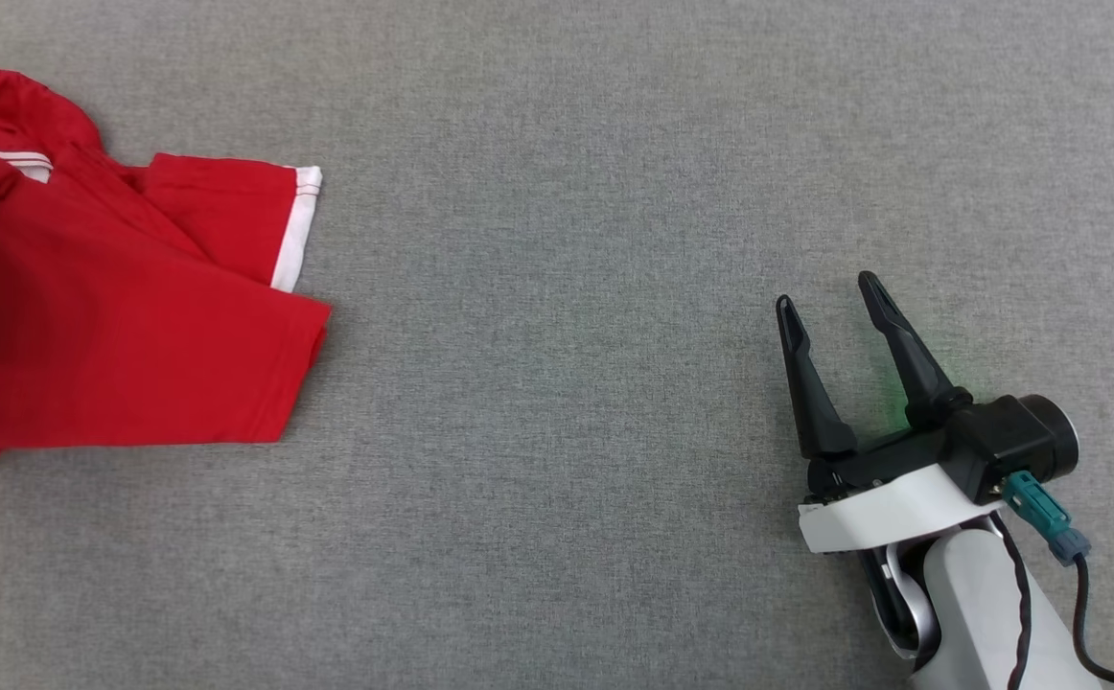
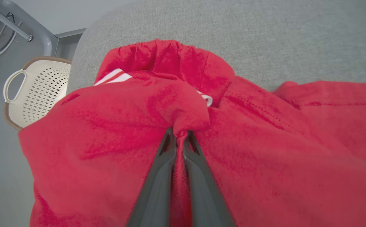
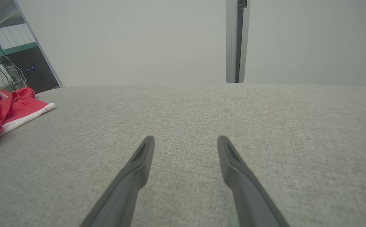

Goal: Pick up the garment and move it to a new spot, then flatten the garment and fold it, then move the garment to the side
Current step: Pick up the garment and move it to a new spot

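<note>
Red garment [image 1: 126, 326] lying crumpled at the left edge of the grey worktop [image 1: 557, 144], left jaws clenching a raised fold of its red fabric, right jaws hovering spread and empty over bare worktop well apart from it, a pale basket [image 2: 35, 91] sitting beside the worktop's corner

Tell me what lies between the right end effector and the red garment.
Nothing but bare grey cloth surface, seen in the head view, from garment to right end effector.

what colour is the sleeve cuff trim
White sleeve cuff, clearest in head view.
</note>
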